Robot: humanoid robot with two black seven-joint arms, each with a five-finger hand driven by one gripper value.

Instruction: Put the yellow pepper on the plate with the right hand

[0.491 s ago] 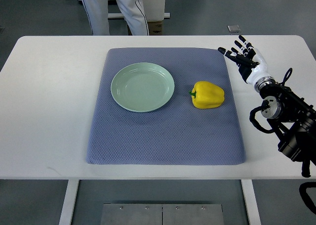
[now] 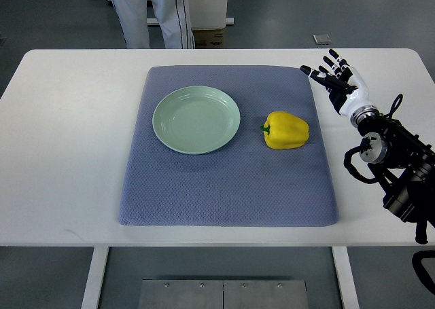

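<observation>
Only the person [image 2: 151,13] behind the table [image 2: 68,119] has shifted; right hand [image 2: 338,83] hovers unmoved, fingers [image 2: 319,73] spread and released, right of the yellow pepper [image 2: 286,130], which lies right of the plate [image 2: 196,119].

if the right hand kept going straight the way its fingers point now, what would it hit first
Probably nothing on the table. The right hand is open, its fingers aimed up-left past the far right corner of the blue mat, away from the yellow pepper. Its height is unclear.
</observation>
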